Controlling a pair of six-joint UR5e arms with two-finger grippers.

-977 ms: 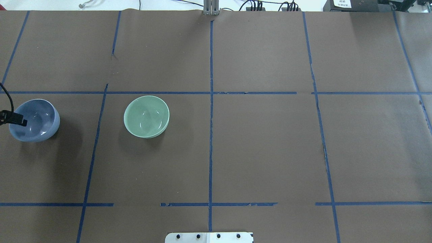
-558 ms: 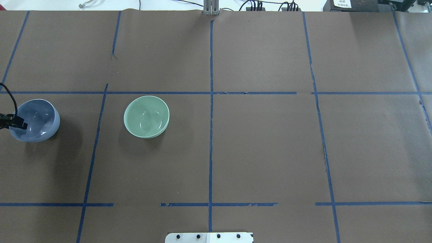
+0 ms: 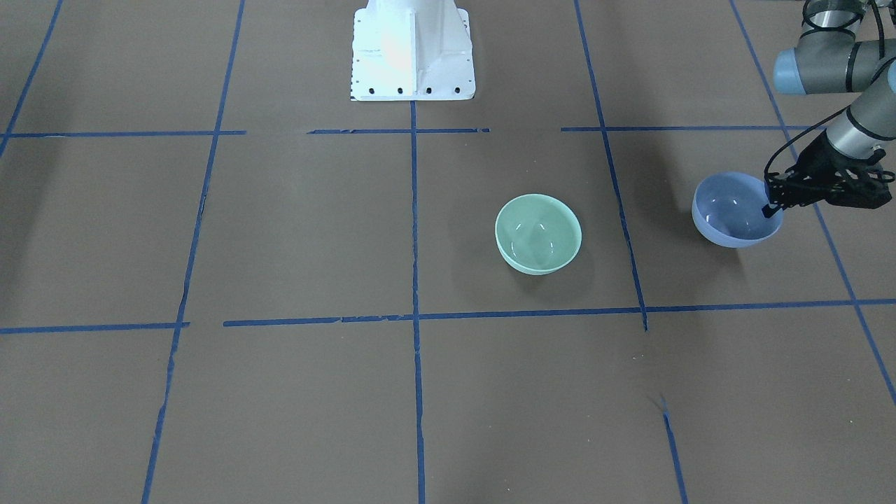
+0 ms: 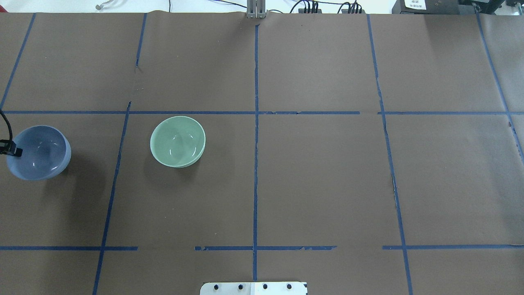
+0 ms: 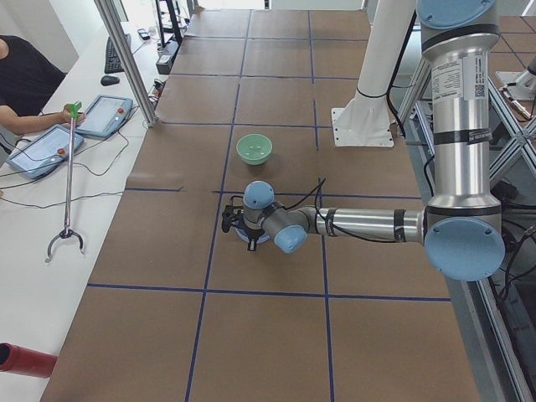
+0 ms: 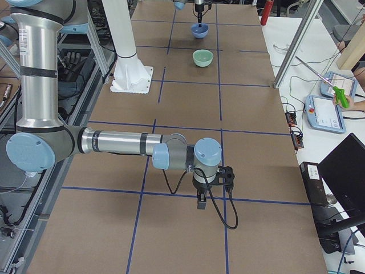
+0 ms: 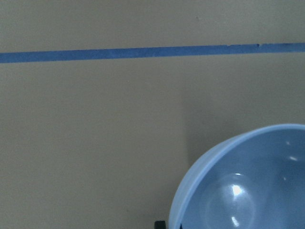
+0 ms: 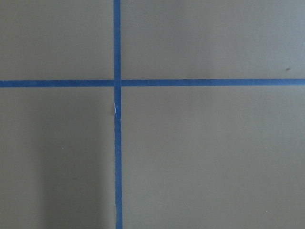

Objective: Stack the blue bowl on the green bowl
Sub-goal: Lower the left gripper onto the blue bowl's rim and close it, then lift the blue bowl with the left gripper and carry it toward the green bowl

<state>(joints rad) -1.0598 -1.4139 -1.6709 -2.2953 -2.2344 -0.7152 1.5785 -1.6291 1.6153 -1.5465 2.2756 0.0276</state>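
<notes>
The blue bowl (image 3: pixel 731 213) sits at the table's left side and also shows in the overhead view (image 4: pixel 39 153) and the left wrist view (image 7: pixel 248 191). My left gripper (image 3: pixel 772 203) is shut on the bowl's rim on the side away from the green bowl, one finger inside and one outside; in the overhead view it (image 4: pixel 14 150) is at the frame's left edge. The green bowl (image 3: pixel 537 234) stands upright and empty about two bowl widths to the right of the blue one (image 4: pixel 177 141). My right gripper (image 6: pixel 201 201) hangs over bare table far away; I cannot tell its state.
The table is brown paper with a blue tape grid (image 4: pixel 256 123). The robot's white base plate (image 3: pixel 413 70) is at the near middle edge. An operator's bench with tablets (image 5: pixel 50 142) runs along the far side.
The blue bowl has shifted a little toward the robot and to the left with my left gripper on its rim. The green bowl has not moved.
</notes>
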